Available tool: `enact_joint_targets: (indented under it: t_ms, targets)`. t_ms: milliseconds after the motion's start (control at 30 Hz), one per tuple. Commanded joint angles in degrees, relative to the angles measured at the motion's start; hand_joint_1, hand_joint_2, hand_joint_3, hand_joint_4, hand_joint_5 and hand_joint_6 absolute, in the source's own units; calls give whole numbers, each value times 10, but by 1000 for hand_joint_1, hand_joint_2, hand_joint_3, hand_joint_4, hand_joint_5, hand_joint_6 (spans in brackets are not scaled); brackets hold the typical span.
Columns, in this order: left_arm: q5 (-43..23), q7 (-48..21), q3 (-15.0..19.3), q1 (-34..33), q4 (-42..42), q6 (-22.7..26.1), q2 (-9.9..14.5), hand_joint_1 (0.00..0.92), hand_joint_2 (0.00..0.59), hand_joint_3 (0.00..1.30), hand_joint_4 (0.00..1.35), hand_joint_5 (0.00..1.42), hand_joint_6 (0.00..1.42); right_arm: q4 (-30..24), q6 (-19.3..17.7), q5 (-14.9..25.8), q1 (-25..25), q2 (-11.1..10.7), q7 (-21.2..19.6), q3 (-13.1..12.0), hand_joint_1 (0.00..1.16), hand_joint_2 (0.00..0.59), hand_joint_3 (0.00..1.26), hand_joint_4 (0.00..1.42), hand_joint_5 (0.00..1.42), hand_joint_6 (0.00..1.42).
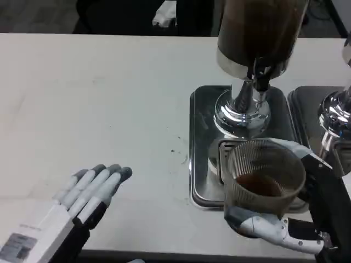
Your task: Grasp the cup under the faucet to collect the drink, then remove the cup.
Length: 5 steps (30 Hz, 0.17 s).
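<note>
**Desk:** What do we see at the table, starting with the cup?

**Photographer:** We see 1 clear, ribbed cup [264, 176] held upright at the near edge of the steel drip tray [202, 142], its base hanging just past the tray's front rim. A shallow pool of brown drink [262, 185] sits in its bottom. The right hand [285, 222] is clamped on it: white and black fingers [253, 224] curl under and around the near side of the cup, while another part of the hand wraps the far right side by the rim.

**Desk:** And where does the cup sit relative to the faucet?

**Photographer:** We place it nearer to the camera than the faucet [261, 74], not directly beneath it. The dark spout juts from the dispenser [258, 33], whose tank holds brown liquid and stands on a chrome pedestal [242, 109] on the tray.

**Desk:** The other hand?

**Photographer:** We find the left hand [90, 189] well apart from the cup, held flat above the white table [93, 98] at the lower left. Its fingers are stretched out side by side, holding nothing.

**Desk:** Anything else in frame?

**Photographer:** We note a second chrome stand [335, 112] on a second tray [305, 104] at the right edge, partly cut off.
</note>
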Motion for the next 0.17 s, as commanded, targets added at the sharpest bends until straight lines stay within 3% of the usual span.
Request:
enact_joint_targets:
  t_ms: [33,167]
  targets:
    - [9,8,-5,-2,-9,4,-4,0,146,0,0,0,0,-16,-12,14,-6,2,2,-3,1154,115,896,935,912,1254]
    - [9,7,-4,-2,-8,7,-4,0,146,0,0,0,0,-17,-12,16,-5,3,2,-3,1154,115,896,935,912,1254]
